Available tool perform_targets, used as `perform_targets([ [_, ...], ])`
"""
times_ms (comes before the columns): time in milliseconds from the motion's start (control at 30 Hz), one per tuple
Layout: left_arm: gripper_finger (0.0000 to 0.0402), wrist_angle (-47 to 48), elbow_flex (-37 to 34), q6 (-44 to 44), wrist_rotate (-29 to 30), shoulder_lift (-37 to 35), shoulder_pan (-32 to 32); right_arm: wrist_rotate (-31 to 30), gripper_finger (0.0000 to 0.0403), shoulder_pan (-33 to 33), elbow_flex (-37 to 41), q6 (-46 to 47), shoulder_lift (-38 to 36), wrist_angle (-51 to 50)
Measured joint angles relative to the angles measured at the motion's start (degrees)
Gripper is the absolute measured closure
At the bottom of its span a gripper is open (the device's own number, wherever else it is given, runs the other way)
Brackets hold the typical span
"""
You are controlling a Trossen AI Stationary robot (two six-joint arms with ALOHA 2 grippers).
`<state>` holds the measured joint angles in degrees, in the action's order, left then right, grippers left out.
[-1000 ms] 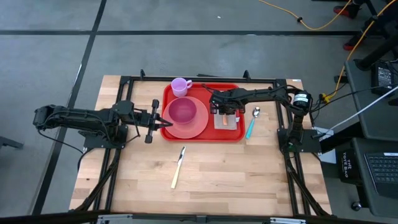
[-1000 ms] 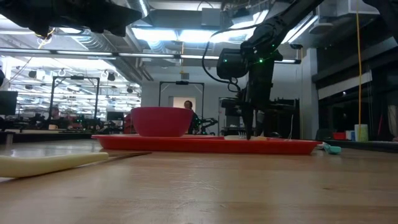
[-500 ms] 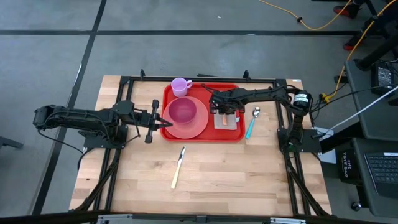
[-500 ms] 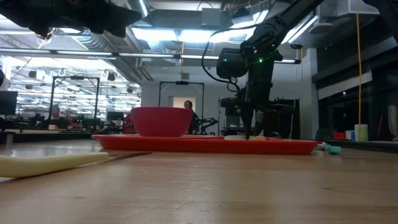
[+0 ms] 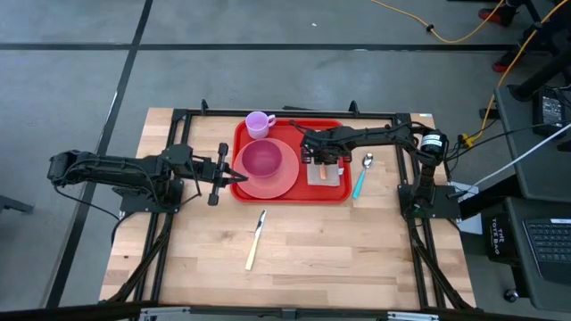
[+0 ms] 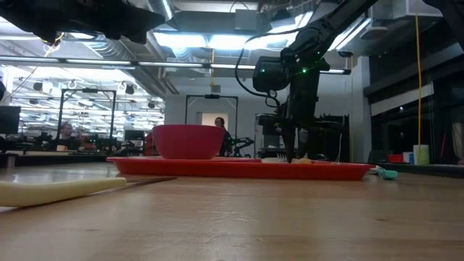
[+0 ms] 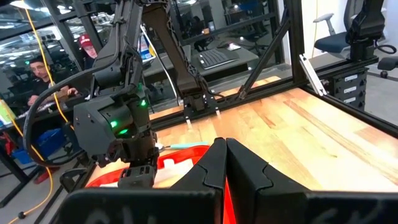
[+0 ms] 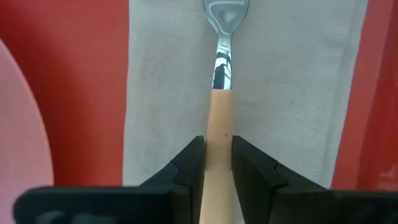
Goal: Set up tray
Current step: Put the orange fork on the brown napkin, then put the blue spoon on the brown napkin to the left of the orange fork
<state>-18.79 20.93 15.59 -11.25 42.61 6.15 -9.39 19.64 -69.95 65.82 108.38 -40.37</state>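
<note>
Two dark robot arms work over a wooden table [image 5: 294,259], and everything here is placed relative to the red tray [image 5: 335,194] near the table's far edge. On the tray sit a round pink plate [image 5: 284,183] holding a magenta bowl [image 5: 261,160], a lilac cup [image 5: 259,124] at its far corner, and a pale napkin [image 8: 168,93].

The right gripper [image 8: 218,163] hangs low over the napkin, its fingers clamped on the tan handle of a utensil [image 8: 219,127] lying along the cloth. The left gripper [image 5: 217,175] waits high over the tray's left rim, fingers pressed together.

Outside the tray lie a teal-handled spoon [image 5: 360,179] and a knife [image 5: 256,239].

Likely risk: if the utensil sticks to the pads on release, it could drag or bunch the napkin.
</note>
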Motion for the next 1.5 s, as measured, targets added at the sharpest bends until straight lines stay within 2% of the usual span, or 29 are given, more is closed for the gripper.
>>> perform_targets([
  [567,0.0398,0.05,0.00,0.00,0.00,0.00,0.02,0.76,0.0324,0.02,0.00,1.22,0.00,-0.23],
  [867,0.0398,0.22,0.00,0.01,0.00,0.00,0.01,0.43,0.0340,0.00,0.00,1.40,0.00,-0.23],
  [1233,0.0398,0.83,0.00,0.06,0.00,0.00,0.01,0.04,0.0259,0.02,0.00,1.07,0.00,-1.51],
  [1500,0.0398,0.86,0.00,0.04,0.00,0.00,0.02,-0.02,0.0241,0.02,0.00,0.51,0.00,-1.50],
])
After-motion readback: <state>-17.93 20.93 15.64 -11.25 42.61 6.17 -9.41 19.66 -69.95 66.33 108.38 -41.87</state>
